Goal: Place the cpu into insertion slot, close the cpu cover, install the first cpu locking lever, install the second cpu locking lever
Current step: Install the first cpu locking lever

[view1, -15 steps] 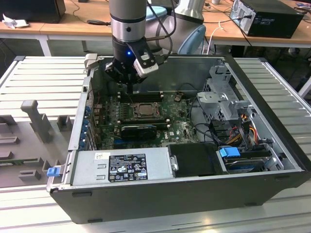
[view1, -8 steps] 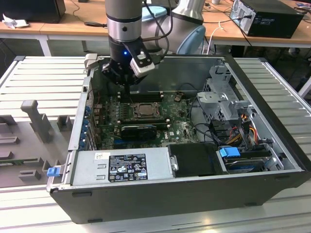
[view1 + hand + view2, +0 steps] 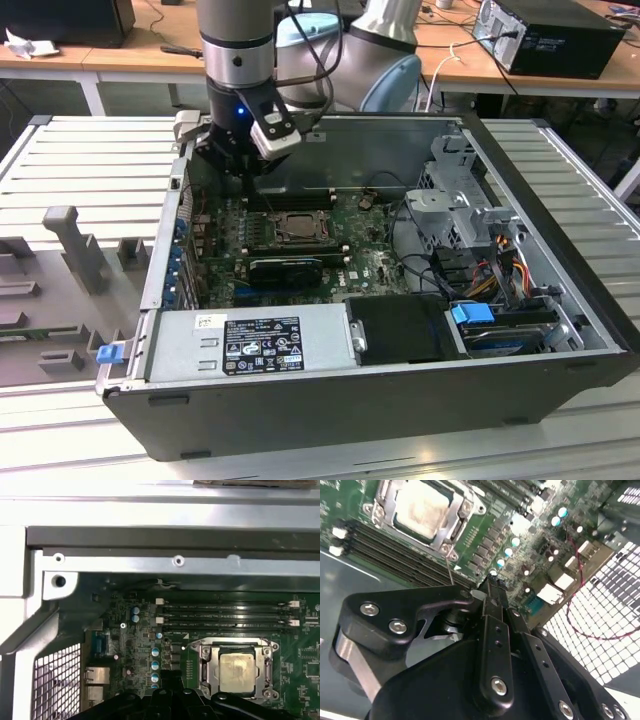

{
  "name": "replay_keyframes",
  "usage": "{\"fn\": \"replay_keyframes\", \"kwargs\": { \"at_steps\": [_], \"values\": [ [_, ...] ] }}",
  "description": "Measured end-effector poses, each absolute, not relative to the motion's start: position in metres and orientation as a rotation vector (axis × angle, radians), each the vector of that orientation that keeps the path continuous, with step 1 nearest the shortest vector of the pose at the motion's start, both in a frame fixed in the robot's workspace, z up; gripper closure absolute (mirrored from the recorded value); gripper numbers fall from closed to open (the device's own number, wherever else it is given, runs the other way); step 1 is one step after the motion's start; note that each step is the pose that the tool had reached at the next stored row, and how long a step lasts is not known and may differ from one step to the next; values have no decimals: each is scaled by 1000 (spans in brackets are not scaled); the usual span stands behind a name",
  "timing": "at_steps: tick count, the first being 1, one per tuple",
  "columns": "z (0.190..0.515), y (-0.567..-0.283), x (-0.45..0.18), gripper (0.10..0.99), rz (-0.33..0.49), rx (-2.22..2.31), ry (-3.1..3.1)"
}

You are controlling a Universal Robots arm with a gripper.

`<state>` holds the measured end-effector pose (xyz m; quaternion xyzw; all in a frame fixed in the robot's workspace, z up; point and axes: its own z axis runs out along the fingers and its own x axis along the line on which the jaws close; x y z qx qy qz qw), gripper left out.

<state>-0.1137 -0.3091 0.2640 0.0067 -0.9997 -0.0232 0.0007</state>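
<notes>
Exterior view, from its left to its right: a grey fixture block (image 3: pixel 75 245) stands on the slatted tabletop (image 3: pixel 90 160). Just beside it is the open computer case (image 3: pixel 380 400) with a blue clip (image 3: pixel 108 352) on its near corner. The arm comes down into the case's far corner on the exterior view's left. The tool (image 3: pixel 248 183) hangs over the board, near the far edge of the insertion slot (image 3: pixel 272 222) but apart from it.

In the second wrist view the tool (image 3: pixel 490 589) looks clenched, fingertips together with nothing between them.

The cpu (image 3: pixel 296 228) lies flat in the insertion slot, mid-board. The cpu cover (image 3: pixel 214 676) is down around it, with the pale metal top showing through the cut-out in both wrist views (image 3: pixel 422 506) (image 3: pixel 239 672). I cannot tell how the locking levers stand.

The memory slots (image 3: pixel 225 616) run just beside the socket, on the side toward the case wall. A long black card (image 3: pixel 285 268) sits on the near side of the socket, and the power supply (image 3: pixel 250 345) is nearer again.

To the exterior view's right are the metal drive cage (image 3: pixel 455 205), loose cables (image 3: pixel 420 265) and a blue latch (image 3: pixel 473 313).
</notes>
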Motion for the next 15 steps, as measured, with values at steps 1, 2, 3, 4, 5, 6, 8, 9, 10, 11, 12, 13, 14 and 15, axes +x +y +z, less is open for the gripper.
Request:
{"fn": "replay_keyframes", "kwargs": {
  "at_steps": [1,2,3,4,5,6,8,9,10,11,12,13,14,15],
  "values": [
    [263,-307,-114,980,-71,23,-3139],
    [262,-303,-115,980,-68,27,-3139],
    [261,-297,-115,980,-66,30,-3139],
    [261,-295,-115,980,-66,30,-3139],
    [261,-293,-115,980,-66,30,-3139],
    [260,-292,-114,980,-65,30,-3139],
    [260,-289,-112,980,-64,31,-3139],
    [259,-288,-111,980,-64,31,-3139],
    [259,-288,-109,980,-64,31,-3139],
    [259,-288,-106,980,-64,31,-3139],
    [258,-288,-103,980,-63,31,-3139],
    [258,-288,-102,980,-61,31,-3139],
    [258,-288,-102,980,-59,31,-3139],
    [258,-288,-100,980,-59,31,-3139]
  ]
}}
